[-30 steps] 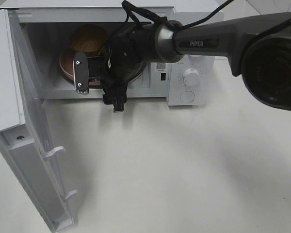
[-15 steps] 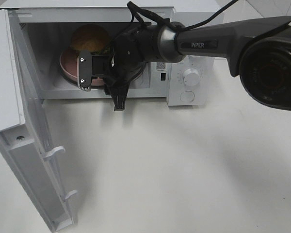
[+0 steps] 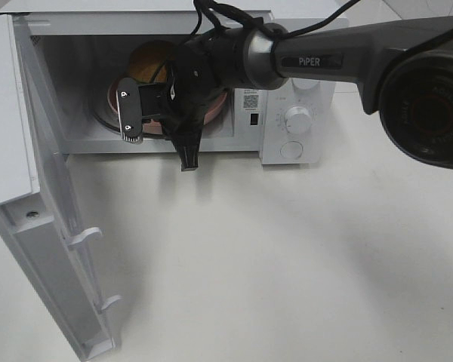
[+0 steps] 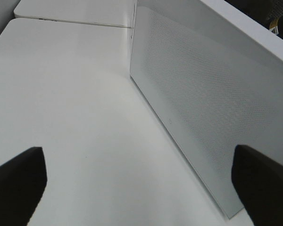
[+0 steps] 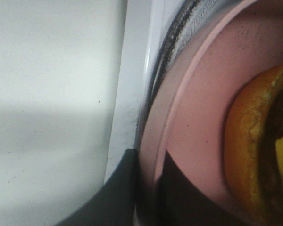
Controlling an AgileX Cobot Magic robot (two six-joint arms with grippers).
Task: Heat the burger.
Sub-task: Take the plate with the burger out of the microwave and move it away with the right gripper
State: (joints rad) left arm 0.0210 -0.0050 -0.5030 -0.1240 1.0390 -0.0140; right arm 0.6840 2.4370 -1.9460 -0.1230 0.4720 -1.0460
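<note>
the burger (image 3: 152, 60) sits on a pink plate (image 3: 211, 109) inside the open microwave (image 3: 294, 83), upper left of the frame, just behind the right tool (image 3: 136, 113), which pinches the plate's rim.

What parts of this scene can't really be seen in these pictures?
- Burger: high view, the right arm's wrist covers all but the bun top; right wrist view cuts it off at the picture edge.
- Pink plate: high view, mostly behind the right gripper.
- Microwave dial markings: too small to read.
- Left gripper: left wrist view, only two blurred dark fingers at the edges; absent from the high view.
</note>
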